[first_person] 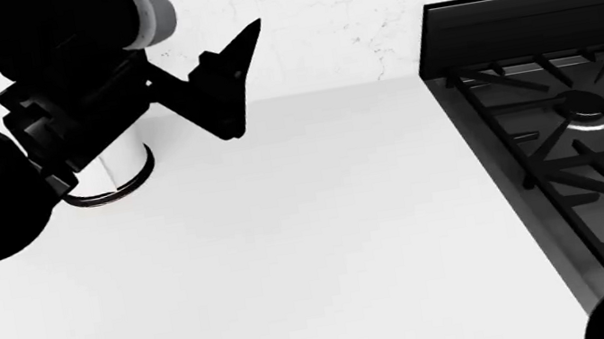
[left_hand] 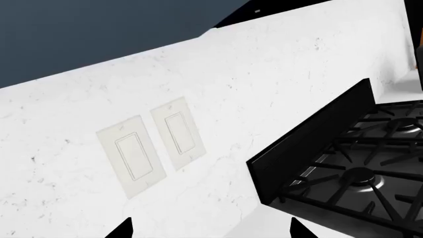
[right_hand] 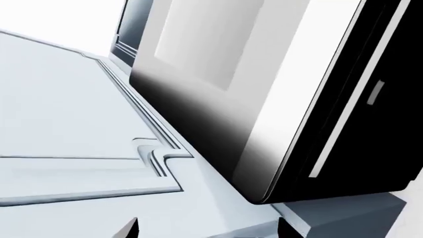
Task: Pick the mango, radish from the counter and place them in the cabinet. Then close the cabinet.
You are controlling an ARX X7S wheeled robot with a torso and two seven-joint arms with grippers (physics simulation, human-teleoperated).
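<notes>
Mango and radish: I find neither in any view. My left gripper (first_person: 232,71) hangs over the counter (first_person: 315,249), fingers spread apart, nothing between them. Just beside it, away from the stove (first_person: 587,133), stands a white cylinder (first_person: 113,167). Behind the counter, two wall switches (left_hand: 148,146). Right gripper: only fingertips (right_hand: 129,229) visible near the oven door (right_hand: 225,99); state undetermined.

Black gas stove (first_person: 568,127), two wall switches (left_hand: 148,146), white cylindrical container (first_person: 113,167).
</notes>
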